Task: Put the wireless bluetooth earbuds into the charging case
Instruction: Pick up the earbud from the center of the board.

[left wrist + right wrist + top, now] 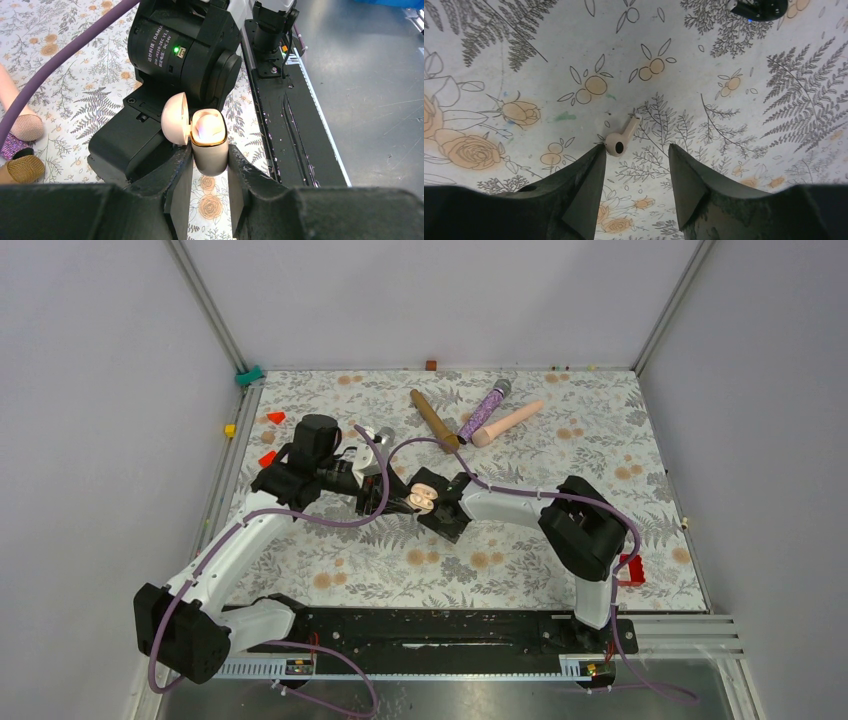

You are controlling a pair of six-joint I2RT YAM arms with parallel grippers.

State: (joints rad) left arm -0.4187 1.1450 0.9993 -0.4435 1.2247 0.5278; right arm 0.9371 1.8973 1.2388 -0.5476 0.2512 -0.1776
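My left gripper (pixel 210 162) is shut on the body of a beige charging case (pixel 209 150), held upright above the table. Its lid (pixel 175 119) is swung open to the left, and the inside glows pale, so I cannot tell what it holds. In the top view the case (pixel 421 498) sits between the two wrists. My right gripper (pixel 636 150) is open and empty, pointing down at the table. A small beige stemmed earbud (pixel 618 140) lies on the cloth just past its left fingertip (pixel 596 152). A glossy black piece (pixel 760 7) with a blue dot lies at the top edge, partly cut off.
Three stick microphones lie at the back of the table: brown (pixel 433 418), purple glitter (pixel 485 410) and pink (pixel 508 423). Small red pieces (pixel 275 417) lie at the back left. A red part (pixel 630 570) sits near the right arm's base. The right arm's black motor housing (pixel 180 50) stands just behind the case.
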